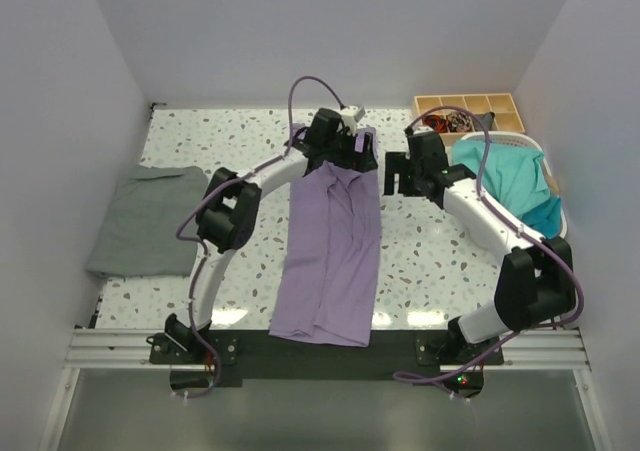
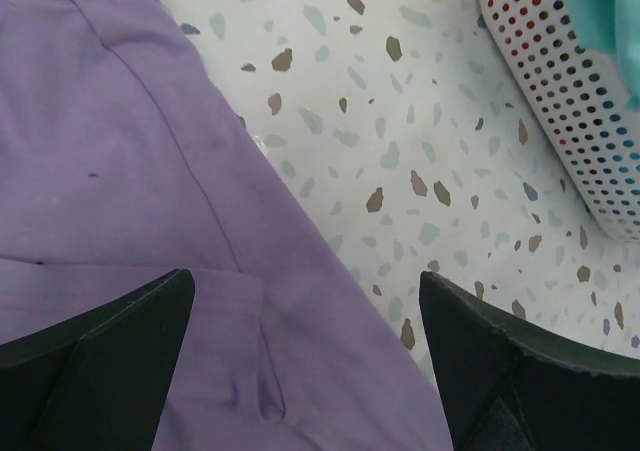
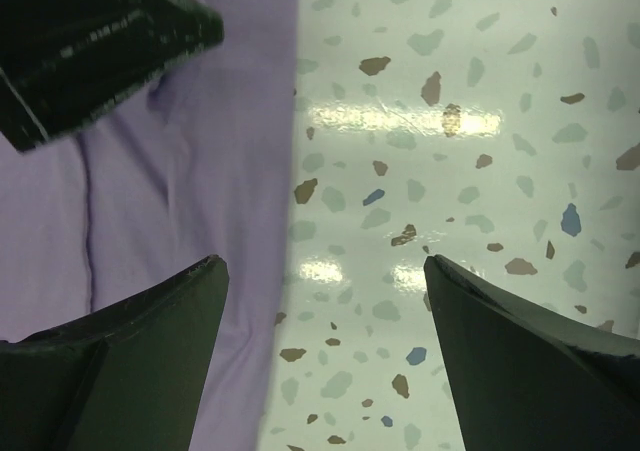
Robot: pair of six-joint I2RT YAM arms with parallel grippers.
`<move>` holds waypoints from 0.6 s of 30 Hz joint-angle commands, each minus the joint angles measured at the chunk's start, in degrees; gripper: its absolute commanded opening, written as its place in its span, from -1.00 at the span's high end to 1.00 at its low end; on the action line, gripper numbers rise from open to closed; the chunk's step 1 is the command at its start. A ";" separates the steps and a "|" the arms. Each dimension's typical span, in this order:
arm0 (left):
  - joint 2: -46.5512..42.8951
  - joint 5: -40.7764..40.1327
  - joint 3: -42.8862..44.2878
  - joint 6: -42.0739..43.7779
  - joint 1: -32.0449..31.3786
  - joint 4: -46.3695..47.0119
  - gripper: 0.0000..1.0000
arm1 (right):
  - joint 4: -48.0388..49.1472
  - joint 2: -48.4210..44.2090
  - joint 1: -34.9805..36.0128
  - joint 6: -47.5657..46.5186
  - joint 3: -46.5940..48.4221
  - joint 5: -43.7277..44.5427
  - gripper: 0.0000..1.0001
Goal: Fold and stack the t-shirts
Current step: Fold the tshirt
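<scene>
Lavender t-shirt (image 1: 330,251): lies as a long narrow strip, sides already folded in, running from the far-middle of the tabletop (image 1: 430,261) to the near edge. Its near hem looks to lap onto the dark base plate (image 1: 400,356).
Grey t-shirt (image 1: 145,221): folded flat, against the left edge, well apart from the lavender strip.
Teal t-shirts (image 1: 515,181): heaped in the white basket (image 1: 545,151) at the right edge, just in front of the wooden compartment tray (image 1: 470,101) in the far right corner.
Left gripper (image 2: 305,291): fingers apart, nothing between them. It hangs over the far end of the lavender strip, near its right-hand edge.
Right gripper (image 3: 325,271): fingers apart, empty. It straddles the strip's right edge, one finger over cloth and one over bare terrazzo.
Step (judged): far end about to be taken and brought toward the near edge for a crosswise fold.
Progress (judged): one shirt done, one half folded, teal ones untouched.
Risk 1: the two grippers sit close together at the same end, and part of the left shows in the right wrist view. Closing in further could knock them together.
Risk 2: a pinch that takes only the top layer would peel the side folds open on lifting.
Risk 3: uneven grips across the width would skew the fold.
Risk 4: the near hem at the table edge could drag or snag on the plate.
</scene>
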 commanded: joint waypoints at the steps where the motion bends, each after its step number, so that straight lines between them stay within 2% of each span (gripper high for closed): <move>1: -2.00 -10.48 -4.32 2.34 -2.06 -1.10 -0.98 | -0.10 -2.85 -2.52 1.32 -1.20 1.55 -0.69; 7: -6.56 -24.28 -13.11 4.09 -4.17 1.97 -0.99 | -0.46 -3.74 -3.93 1.59 -1.73 1.11 -0.69; 14: -7.89 -28.96 -14.97 4.88 -4.79 3.47 -0.93 | -0.02 -2.77 -4.02 2.29 -2.17 0.14 -0.69; 17: -7.37 -28.70 -14.53 4.71 -5.14 3.82 -0.82 | -0.02 -2.59 -4.10 2.38 -2.35 -0.03 -0.69; 18: -7.10 -28.61 -14.00 4.62 -5.32 3.74 -0.72 | -0.02 -2.50 -4.10 2.29 -2.43 -0.12 -0.69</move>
